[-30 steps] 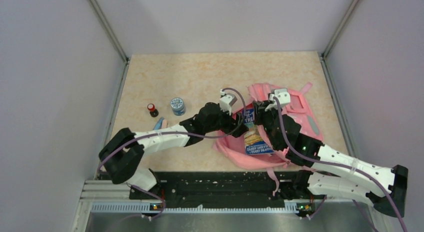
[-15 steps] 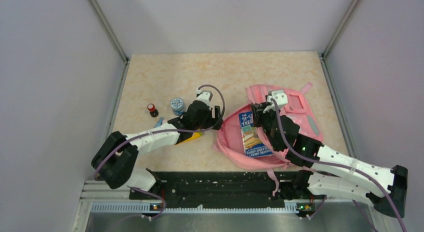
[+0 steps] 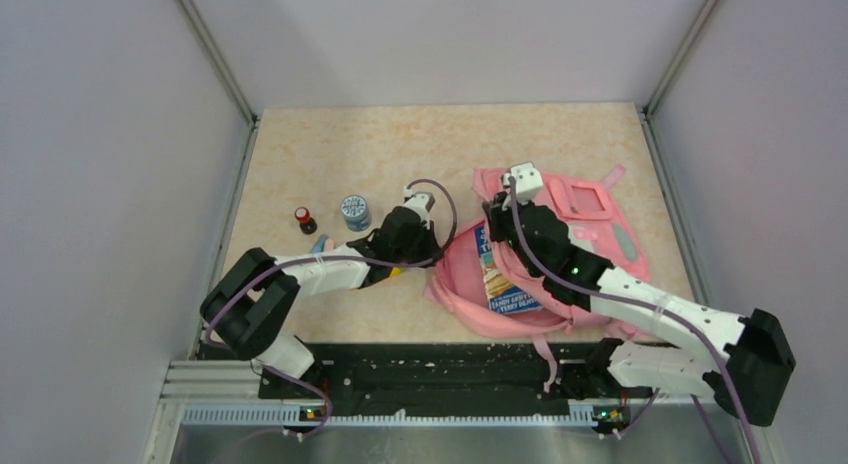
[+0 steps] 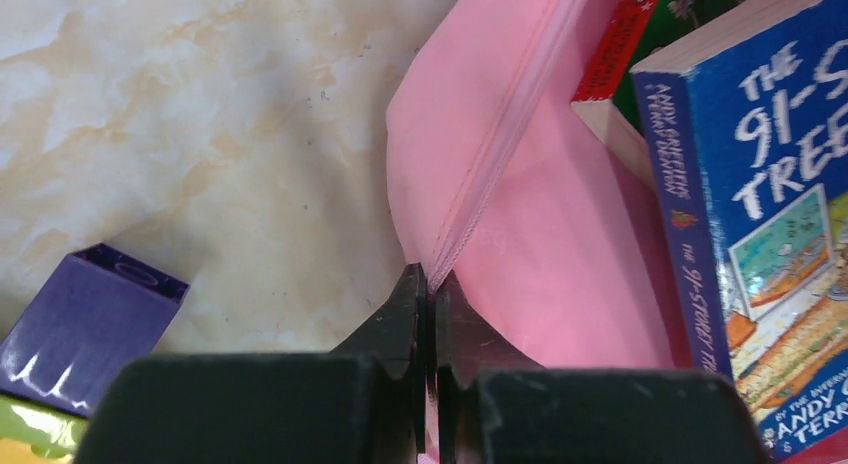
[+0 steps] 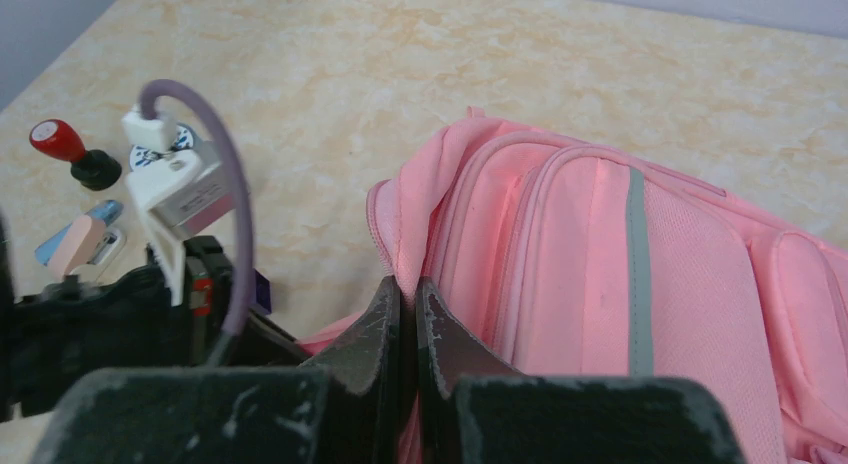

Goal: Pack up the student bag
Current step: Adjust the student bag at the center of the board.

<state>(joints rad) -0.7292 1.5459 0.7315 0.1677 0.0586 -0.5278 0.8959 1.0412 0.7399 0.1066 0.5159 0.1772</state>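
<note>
The student bag (image 3: 590, 234) lies on its back at the table's right, pink with a grey strip (image 5: 636, 274), its main opening facing left. A blue paperback (image 3: 505, 276) sits in the opening, and its cover (image 4: 775, 214) fills the right of the left wrist view. My left gripper (image 4: 430, 276) is shut on the zipper edge of the bag's lower lip (image 4: 500, 154); from above it sits at the bag's left rim (image 3: 438, 252). My right gripper (image 5: 408, 284) is shut on the upper flap's edge (image 5: 400, 214) and holds it up (image 3: 490, 222).
Left of the bag stand a small red-capped bottle (image 3: 304, 219) and a round blue tin (image 3: 354, 212). A pink-and-blue item (image 3: 318, 246) lies by the left arm. A purple box (image 4: 85, 324) and a yellow object (image 3: 395, 274) sit under the left wrist.
My left gripper pulled out of the bag's opening to the left, then came back to the lip and shut on its edge. My right gripper carried the flap left and farther back.
</note>
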